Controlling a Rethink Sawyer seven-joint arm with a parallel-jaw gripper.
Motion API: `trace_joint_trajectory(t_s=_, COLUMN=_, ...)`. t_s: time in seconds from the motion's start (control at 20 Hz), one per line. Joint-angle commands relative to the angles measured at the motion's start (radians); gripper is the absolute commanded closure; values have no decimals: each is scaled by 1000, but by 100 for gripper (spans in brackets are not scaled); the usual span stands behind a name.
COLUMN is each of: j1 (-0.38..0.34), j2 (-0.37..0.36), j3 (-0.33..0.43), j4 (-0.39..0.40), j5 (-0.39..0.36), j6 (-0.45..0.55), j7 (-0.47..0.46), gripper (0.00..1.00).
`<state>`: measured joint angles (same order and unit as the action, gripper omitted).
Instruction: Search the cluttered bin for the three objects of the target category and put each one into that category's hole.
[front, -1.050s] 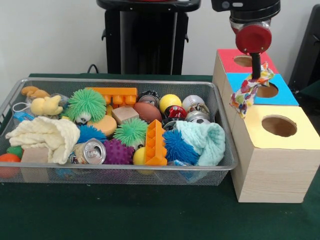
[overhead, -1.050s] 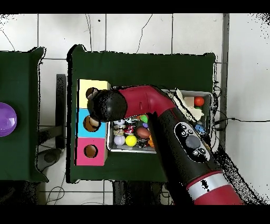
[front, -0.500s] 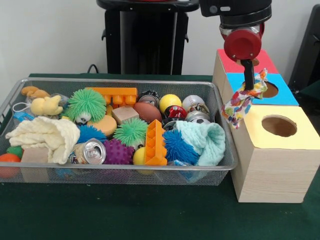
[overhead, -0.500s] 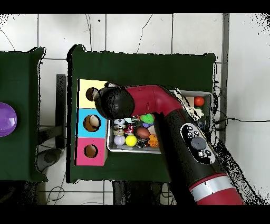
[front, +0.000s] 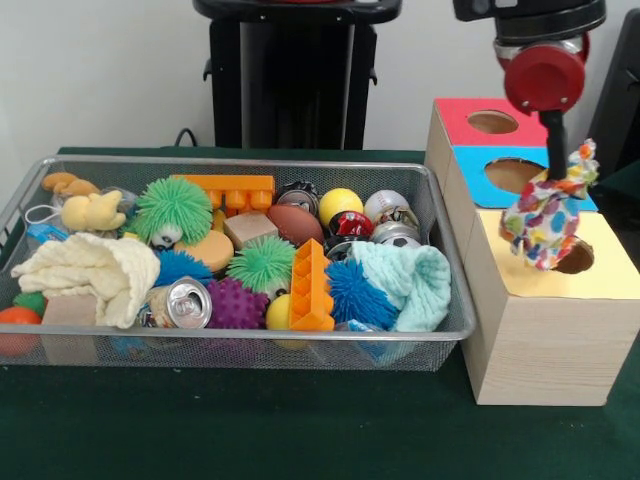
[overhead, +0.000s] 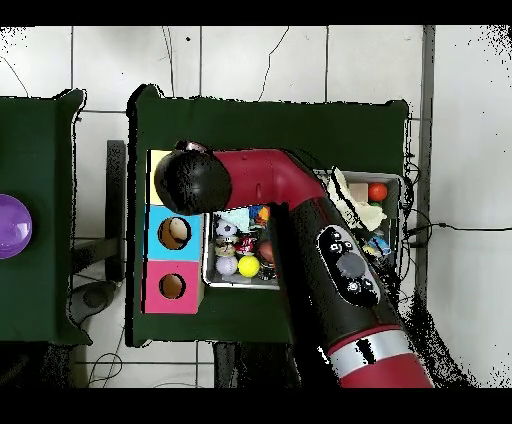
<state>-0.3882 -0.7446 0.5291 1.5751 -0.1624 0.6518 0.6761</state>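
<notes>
Gripper (front: 558, 172) is moving across at the upper right of the front view, pinching a multicoloured patterned cloth (front: 541, 222) at its top. Fingers are clamped on the fabric; the rest is hanging below them in a loose bundle.

Cloth is dangling right over the yellow-topped box (front: 540, 320), covering the left part of its round hole (front: 578, 258). Can't tell whether the lower edge is touching the rim or just hovering over it.

Behind that box the blue-topped section (front: 480, 180) and red-topped section (front: 458, 118) are sitting in a row, both holes uncovered.

Wire bin (front: 200, 345) is filling the left and centre of the front view, packed: cream cloth (front: 90, 272) at left, teal cloth (front: 408, 285) at right, green spiky ball (front: 174, 208), orange toy block (front: 311, 288), drink can (front: 184, 303), yellow ball (front: 340, 205).

In the overhead view the red arm (overhead: 330, 270) is running from the lower right up to the black wrist (overhead: 190, 180), which is sitting over the yellow box at the left of the green table (overhead: 270, 120), hiding the gripper and the held cloth. Purple bowl (overhead: 12, 226) is sitting on a separate table at the far left.
</notes>
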Motion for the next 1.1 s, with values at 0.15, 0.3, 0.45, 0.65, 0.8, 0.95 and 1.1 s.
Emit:
trace_joint_trajectory(t_s=0.15, j1=60, j2=1, j3=-99, j4=-18, j5=80, j6=17, j7=360, gripper=100)
trace_joint_trajectory(t_s=0.3, j1=79, j2=9, j3=-116, j4=-3, j5=83, j6=-9, j7=371, gripper=100)
trace_joint_trajectory(t_s=0.45, j1=87, j2=35, j3=-146, j4=13, j5=68, j6=-41, j7=376, gripper=100)
trace_joint_trajectory(t_s=0.65, j1=90, j2=32, j3=-180, j4=34, j5=61, j6=-46, j7=387, gripper=100)
trace_joint_trajectory(t_s=0.8, j1=96, j2=29, j3=-198, j4=43, j5=49, j6=-58, j7=391, gripper=100)
trace_joint_trajectory(t_s=0.95, j1=105, j2=34, j3=-218, j4=41, j5=34, j6=-74, j7=384, gripper=100)
trace_joint_trajectory(t_s=1.1, j1=113, j2=32, j3=-229, j4=38, j5=44, j6=-56, j7=378, gripper=100)
